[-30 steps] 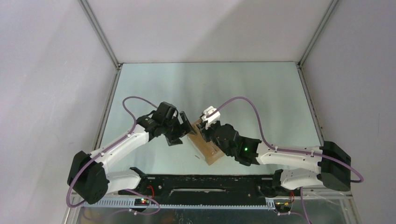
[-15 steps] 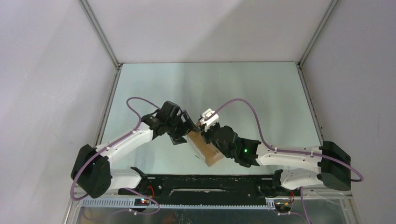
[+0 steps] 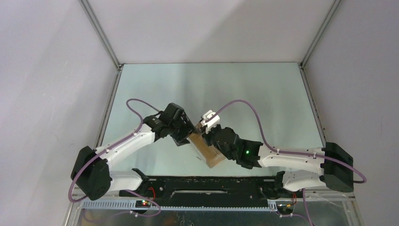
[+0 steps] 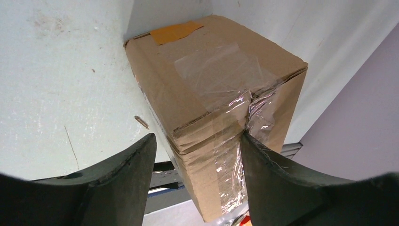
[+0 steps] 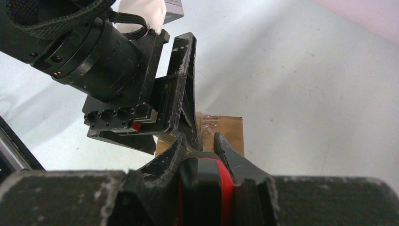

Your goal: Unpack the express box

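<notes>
**Left end effector [image 3: 186,132] moves in on the express box [image 3: 209,153]**

Since a second ago the left arm has shifted only slightly toward the centre. Its end effector, which stood just off the far end of the box, now has that end between its fingers, and the fingers have drawn closer together. The box and the right arm have not visibly shifted.

The box lies on the tabletop [image 3: 235,89] near the front edge, between the two arms and set at a slant. In the left wrist view its taped end fills the frame. Clear tape [image 4: 221,66] runs over the top seam and down the end face, and an orange strip [image 4: 176,32] sits at the far edge. The left fingers are spread to either side of that end. One is at or touching the taped corner, while the other still shows a gap, so the box is not yet clamped.

The right end effector [image 3: 206,133] hangs over the same end of the box, pressed together on a red-handled tool [image 5: 214,188]. Its working tip is hidden behind its handle and the right fingers.

As I read it, the left arm is about to steady the box so the right can work on the tape. The seam looks intact and the flaps are still down, so unpacking has barely begun. With both wrists this close, a clash between them is the main risk.
</notes>
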You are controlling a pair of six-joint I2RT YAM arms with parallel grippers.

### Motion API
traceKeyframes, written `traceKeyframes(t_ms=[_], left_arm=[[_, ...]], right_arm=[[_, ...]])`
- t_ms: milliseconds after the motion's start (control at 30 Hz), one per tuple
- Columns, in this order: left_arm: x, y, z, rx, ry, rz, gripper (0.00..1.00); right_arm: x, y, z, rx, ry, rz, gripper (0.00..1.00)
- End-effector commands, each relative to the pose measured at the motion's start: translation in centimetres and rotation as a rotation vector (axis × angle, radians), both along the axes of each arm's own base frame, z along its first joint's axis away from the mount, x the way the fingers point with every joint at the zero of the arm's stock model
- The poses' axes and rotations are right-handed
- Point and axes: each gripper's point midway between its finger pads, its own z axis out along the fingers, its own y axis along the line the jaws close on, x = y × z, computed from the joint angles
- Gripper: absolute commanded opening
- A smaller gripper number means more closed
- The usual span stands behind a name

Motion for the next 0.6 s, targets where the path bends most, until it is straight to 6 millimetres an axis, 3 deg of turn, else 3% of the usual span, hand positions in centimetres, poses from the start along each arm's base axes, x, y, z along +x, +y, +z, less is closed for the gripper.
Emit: traceKeyframes(t_ms=[0, 233, 567], left_arm=[[0.9, 3.8, -2.0, 0.168, 0.001, 0.160, 0.68], [0.9, 4.0, -2.6, 0.181, 0.013, 0.180, 0.68], [1.1, 4.0, -2.3, 0.174, 0.005, 0.201, 0.68]], right_arm=[[-1.0, 0.4, 2.5, 0.051, 0.030, 0.026, 0.00], [-1.6, 0.1, 3.5, 0.050, 0.044, 0.024, 0.00], [-2.5, -0.5, 3.1, 0.042, 0.088, 0.010, 0.00]])
